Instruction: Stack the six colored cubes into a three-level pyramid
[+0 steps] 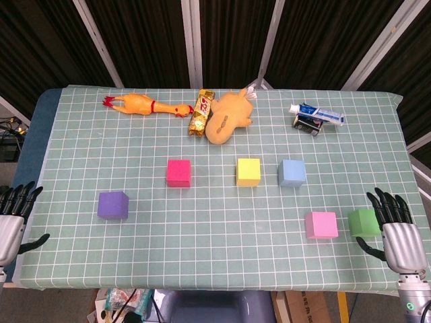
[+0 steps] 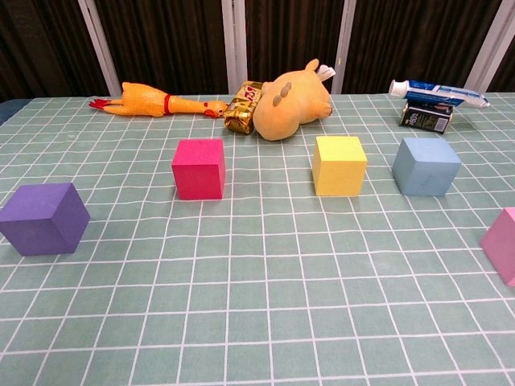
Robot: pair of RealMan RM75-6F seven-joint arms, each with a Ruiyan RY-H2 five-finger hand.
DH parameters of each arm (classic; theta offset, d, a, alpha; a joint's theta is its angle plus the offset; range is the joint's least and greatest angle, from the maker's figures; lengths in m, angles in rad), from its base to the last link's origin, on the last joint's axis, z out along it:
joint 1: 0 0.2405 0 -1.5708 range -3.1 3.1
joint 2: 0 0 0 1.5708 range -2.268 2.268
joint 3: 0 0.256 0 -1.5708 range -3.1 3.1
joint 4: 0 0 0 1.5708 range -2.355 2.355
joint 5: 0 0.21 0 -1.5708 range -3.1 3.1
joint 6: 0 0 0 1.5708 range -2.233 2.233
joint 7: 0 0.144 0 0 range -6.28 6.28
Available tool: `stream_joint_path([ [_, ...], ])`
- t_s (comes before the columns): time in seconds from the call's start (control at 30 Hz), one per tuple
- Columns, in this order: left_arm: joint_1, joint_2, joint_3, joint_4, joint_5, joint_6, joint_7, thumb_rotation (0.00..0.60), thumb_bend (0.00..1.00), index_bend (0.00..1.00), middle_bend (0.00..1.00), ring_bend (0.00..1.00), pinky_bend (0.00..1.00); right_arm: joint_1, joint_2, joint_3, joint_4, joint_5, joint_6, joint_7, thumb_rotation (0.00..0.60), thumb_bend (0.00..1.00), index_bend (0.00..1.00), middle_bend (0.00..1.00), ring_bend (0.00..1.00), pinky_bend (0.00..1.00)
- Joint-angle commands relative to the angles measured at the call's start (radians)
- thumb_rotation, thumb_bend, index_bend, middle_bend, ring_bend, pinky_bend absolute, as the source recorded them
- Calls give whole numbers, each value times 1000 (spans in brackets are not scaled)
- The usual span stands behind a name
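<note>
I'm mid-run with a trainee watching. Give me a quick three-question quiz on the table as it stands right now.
1. True or false: one cube already sits on top of another.
2. Which foam cube lies nearest the right hand? A) purple foam cube B) green foam cube C) yellow foam cube
3. Fill in: the light blue foam cube stands directly right of the ____ cube.

Key: 1 false; 2 B; 3 yellow.
</note>
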Motion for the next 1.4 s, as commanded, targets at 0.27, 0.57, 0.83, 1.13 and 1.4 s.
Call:
stream_joint_path([
  [0.27, -4, 2, -6, -24, -23, -19, 5, 600, 0, 0, 0, 0, 0, 2, -7, 1, 25, -2, 1, -43, 600, 215, 0, 0, 0, 0],
  [0.57, -7, -9, -16, -35, -38, -19, 23, 600, 0, 0, 0, 0, 0, 1, -2, 14, 8, 29, -8, -3, 600, 214, 0, 0, 0, 0],
  [0.83, -66, 3, -66, -151, -81, -82, 103, 600, 22, 0, 30, 0, 33, 15, -5, 16, -2, 48, -47, 22, 600, 214, 0, 0, 0, 0],
  [1.13, -277, -18, -224, -362, -353, -291, 392, 600, 76, 0, 157, 1, 82, 20, 1, 18, -12, 57, -62, 55, 600, 214, 0, 0, 0, 0],
  [1.4, -486, -106, -335, -403, -662, -360, 638, 600, 102, 0, 201, 1, 94, 23, 11, 20, -24, 76, -81, 86, 600, 214, 0, 0, 0, 0],
])
